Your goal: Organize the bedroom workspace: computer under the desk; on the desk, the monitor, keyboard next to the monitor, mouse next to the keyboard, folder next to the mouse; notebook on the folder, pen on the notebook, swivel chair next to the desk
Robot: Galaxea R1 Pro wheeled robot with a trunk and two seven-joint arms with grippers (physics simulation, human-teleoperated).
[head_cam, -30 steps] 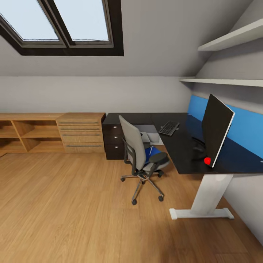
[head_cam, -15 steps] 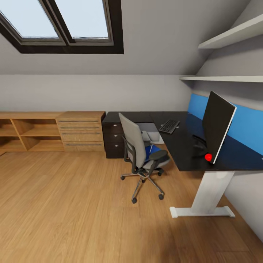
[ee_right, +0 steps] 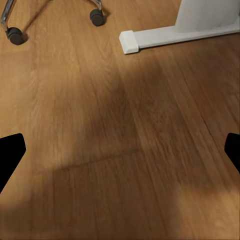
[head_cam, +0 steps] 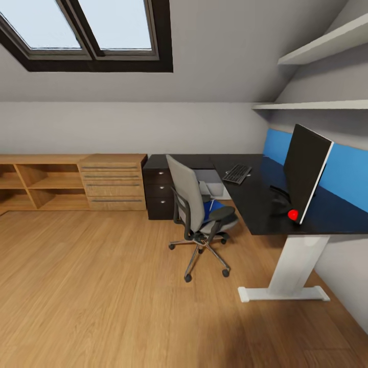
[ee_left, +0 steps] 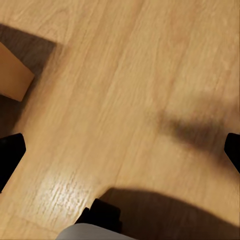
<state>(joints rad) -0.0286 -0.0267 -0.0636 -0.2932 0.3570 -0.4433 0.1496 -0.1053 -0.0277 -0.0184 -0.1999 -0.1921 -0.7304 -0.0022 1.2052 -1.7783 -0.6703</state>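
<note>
The black-topped desk (head_cam: 255, 204) stands at the right on white legs. On it are the thin black monitor (head_cam: 305, 171) and, farther back, the keyboard (head_cam: 237, 174). The grey swivel chair (head_cam: 190, 207) sits at the desk's inner corner with the blue folder (head_cam: 211, 209) on its seat. Behind the chair back, under the desk, is the light-grey computer (head_cam: 208, 178). I cannot make out the mouse, notebook or pen from here. My left gripper (ee_left: 120, 150) and right gripper (ee_right: 120, 150) both hang open over the wooden floor, holding nothing.
A small red round thing (head_cam: 292, 214) lies by the monitor's foot. Light wooden shelves and drawers (head_cam: 110, 183) line the back wall. The desk's white foot (ee_right: 167, 34) and two chair castors (ee_right: 97, 18) show in the right wrist view. Wall shelves (head_cam: 317, 105) hang above the desk.
The head view has shifted a little, so the camera moved. The chair, desk and things on it have stayed where they were.
</note>
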